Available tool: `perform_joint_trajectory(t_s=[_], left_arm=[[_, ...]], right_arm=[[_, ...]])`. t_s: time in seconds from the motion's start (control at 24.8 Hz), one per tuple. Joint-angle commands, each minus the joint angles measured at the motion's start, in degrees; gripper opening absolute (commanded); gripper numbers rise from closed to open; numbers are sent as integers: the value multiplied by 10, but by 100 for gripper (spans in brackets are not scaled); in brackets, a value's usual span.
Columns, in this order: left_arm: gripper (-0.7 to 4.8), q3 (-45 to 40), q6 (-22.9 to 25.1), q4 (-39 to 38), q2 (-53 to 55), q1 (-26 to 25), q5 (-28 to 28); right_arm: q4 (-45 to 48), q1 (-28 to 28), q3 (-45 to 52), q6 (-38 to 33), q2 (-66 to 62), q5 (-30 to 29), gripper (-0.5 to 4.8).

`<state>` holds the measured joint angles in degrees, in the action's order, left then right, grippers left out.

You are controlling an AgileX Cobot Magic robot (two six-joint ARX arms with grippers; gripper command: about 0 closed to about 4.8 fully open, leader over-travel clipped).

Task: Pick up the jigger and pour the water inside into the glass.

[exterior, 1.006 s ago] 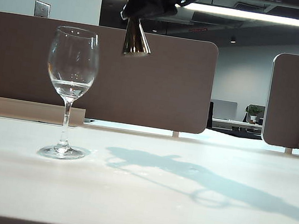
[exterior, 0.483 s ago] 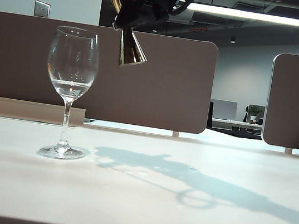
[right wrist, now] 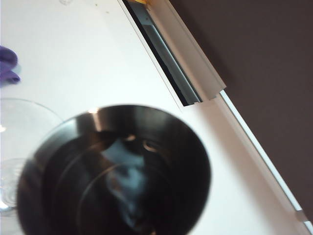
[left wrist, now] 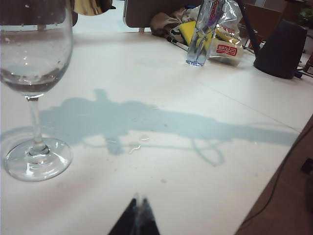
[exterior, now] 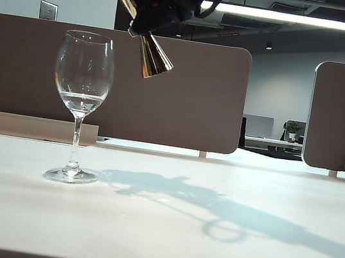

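The jigger (exterior: 150, 53) is clamped tilted in the right gripper (exterior: 152, 10), beside the glass (exterior: 80, 105) rim; spilling outside is risked (left gripper's (left wrist: 135, 219) jaws together, idle).

Bright overhead light, long shadows, blurred wrist close-up.

Exterior view faces the glass (exterior: 80, 105) from table level; left wrist view sees it closer.

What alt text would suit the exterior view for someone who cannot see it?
The right gripper holds a gold jigger tilted in the air, up and to the right of a wine glass standing on a white table with a little water in it.
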<state>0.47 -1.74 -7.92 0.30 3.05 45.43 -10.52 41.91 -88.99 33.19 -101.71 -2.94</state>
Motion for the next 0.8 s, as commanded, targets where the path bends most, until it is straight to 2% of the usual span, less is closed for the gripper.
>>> perform_joint_trajectory(t_s=[0.04, 0.36, 0.56, 0.8], left_arm=[[-5, 0, 3, -2, 0, -1, 3], [-5, 0, 3, -2, 0, -1, 3], [-5, 0, 3, -2, 0, -1, 3], [-5, 0, 3, -2, 0, -1, 3]], right_arm=[[18, 0, -5, 16, -2, 5, -2], [12, 8, -13, 16, -21, 9, -1], [-5, 17, -59, 16, -50, 18, -1], [-14, 25, -90, 66, -67, 37, -1]])
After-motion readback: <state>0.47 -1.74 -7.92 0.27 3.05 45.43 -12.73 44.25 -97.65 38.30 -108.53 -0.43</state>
